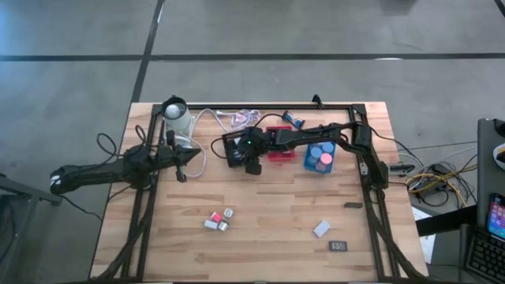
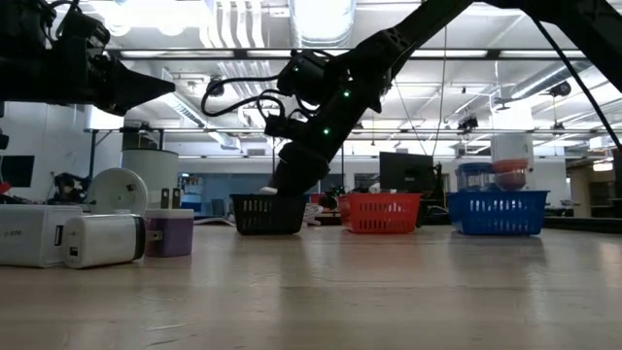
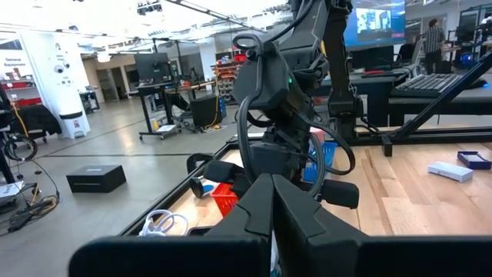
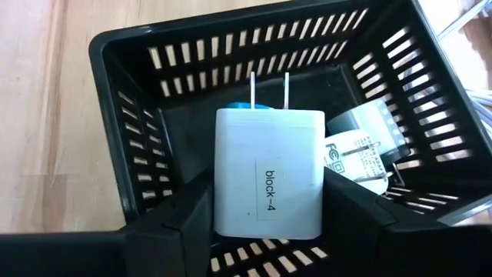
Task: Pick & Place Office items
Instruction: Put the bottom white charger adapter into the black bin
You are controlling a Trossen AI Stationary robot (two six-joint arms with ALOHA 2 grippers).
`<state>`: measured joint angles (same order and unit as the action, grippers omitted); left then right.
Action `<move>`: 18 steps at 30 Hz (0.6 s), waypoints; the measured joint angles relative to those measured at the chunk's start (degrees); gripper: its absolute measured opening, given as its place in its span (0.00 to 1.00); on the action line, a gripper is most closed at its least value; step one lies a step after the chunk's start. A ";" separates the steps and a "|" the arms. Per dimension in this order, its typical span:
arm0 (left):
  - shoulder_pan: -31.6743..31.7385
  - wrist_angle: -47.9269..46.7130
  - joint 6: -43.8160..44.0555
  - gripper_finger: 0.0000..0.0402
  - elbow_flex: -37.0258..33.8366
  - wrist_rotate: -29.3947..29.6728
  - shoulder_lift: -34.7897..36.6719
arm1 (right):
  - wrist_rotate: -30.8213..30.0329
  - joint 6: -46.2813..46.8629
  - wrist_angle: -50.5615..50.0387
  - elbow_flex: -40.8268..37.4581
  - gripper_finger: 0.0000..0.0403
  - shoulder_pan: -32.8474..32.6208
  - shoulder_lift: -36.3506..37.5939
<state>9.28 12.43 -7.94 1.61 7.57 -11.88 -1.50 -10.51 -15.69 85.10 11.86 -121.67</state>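
High view: right hand (image 1: 252,163) over the black mesh tray (image 1: 230,147) at the far side of the counter (image 1: 268,221); left hand (image 1: 183,170) waiting beside, fingers together, empty.
Low view: right arm reaching down into the black tray.
Left wrist view: own fingers pressed together; nothing between.
Right wrist view: white charger block (image 4: 268,173), smooth plastic, clamped between the fingers, prongs pointing away, directly above the tray's slotted floor; probably ready for release.

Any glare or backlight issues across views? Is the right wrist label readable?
Low view: ceiling lights blow out, right arm silhouetted against them. Right wrist view: evenly lit, label on the white charger block reads "block-4". High view: even light, soft shadows on the table.
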 joint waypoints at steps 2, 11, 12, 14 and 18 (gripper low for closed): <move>0.00 0.00 0.00 0.01 0.00 0.00 0.00 | 0.00 0.01 0.01 0.00 0.52 0.00 0.00; 0.00 -0.02 0.11 0.01 0.00 0.00 0.00 | 0.00 0.03 -0.02 0.00 0.56 0.04 0.00; 0.00 0.00 0.11 0.01 0.00 0.00 0.00 | 0.00 0.02 -0.02 0.00 0.56 0.04 0.00; 0.00 -0.02 0.11 0.01 0.00 0.00 0.00 | 0.00 -0.31 -0.02 0.00 0.55 0.04 0.07; 0.00 -0.02 0.15 0.01 0.00 0.00 0.00 | -0.02 -0.51 -1.03 1.03 0.54 0.04 0.34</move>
<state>9.28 12.40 -7.79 1.61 7.57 -11.88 -1.51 -11.02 -16.72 86.13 11.90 -121.33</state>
